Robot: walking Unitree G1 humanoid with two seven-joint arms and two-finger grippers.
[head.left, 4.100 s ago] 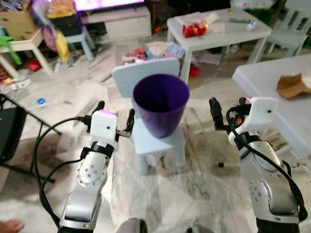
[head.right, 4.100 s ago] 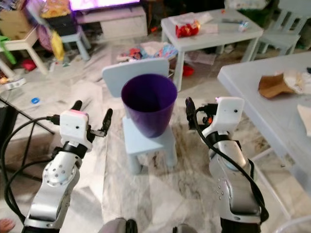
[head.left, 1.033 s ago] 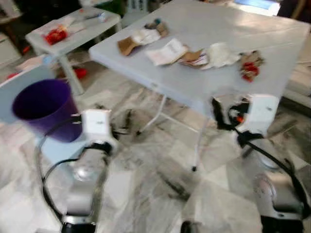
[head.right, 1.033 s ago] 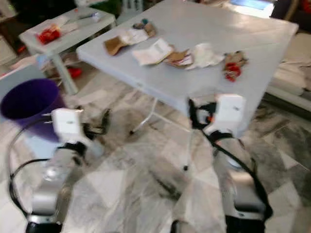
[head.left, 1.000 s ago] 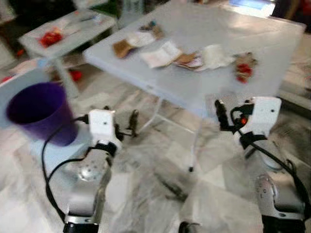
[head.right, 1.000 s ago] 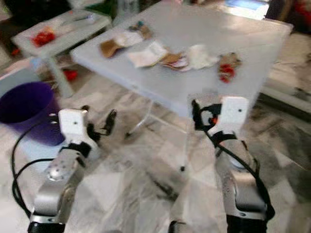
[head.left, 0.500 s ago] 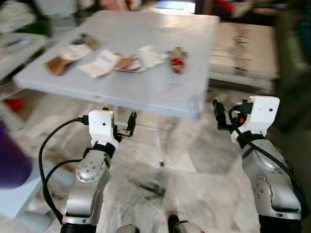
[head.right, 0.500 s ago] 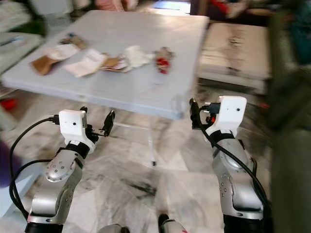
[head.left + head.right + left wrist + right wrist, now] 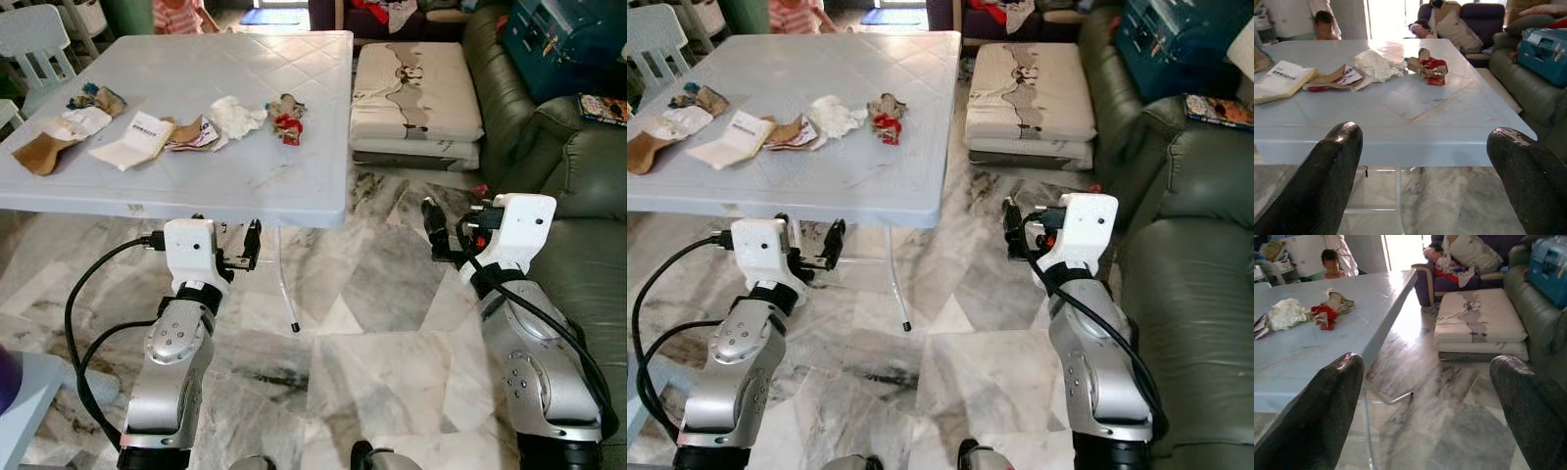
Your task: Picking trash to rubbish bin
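Observation:
Several pieces of trash lie on the pale grey table [image 9: 245, 181]: a red wrapper [image 9: 286, 122], a crumpled white tissue [image 9: 233, 115], a folded paper [image 9: 132, 140] and a brown scrap [image 9: 37, 157]. My left gripper [image 9: 225, 233] is open and empty, held just in front of the table's near edge; in the left wrist view it [image 9: 1425, 176] faces the wrapper [image 9: 1432, 71]. My right gripper [image 9: 456, 220] hangs open and empty over the floor to the right of the table, with the wrapper [image 9: 1325, 313] off to one side. A sliver of the purple bin [image 9: 4, 380] shows at the lower left edge.
A green sofa [image 9: 578, 186] stands close on the right, with a beige cushion [image 9: 411, 98] on the floor beyond the table. A table leg [image 9: 286, 294] stands on the marble floor ahead. A person [image 9: 181, 15] is at the table's far side, near a white chair [image 9: 34, 39].
The camera has swung right, from the purple bin on the chair to the table with trash, which now stands ahead to the left. Both grippers stay open and empty.

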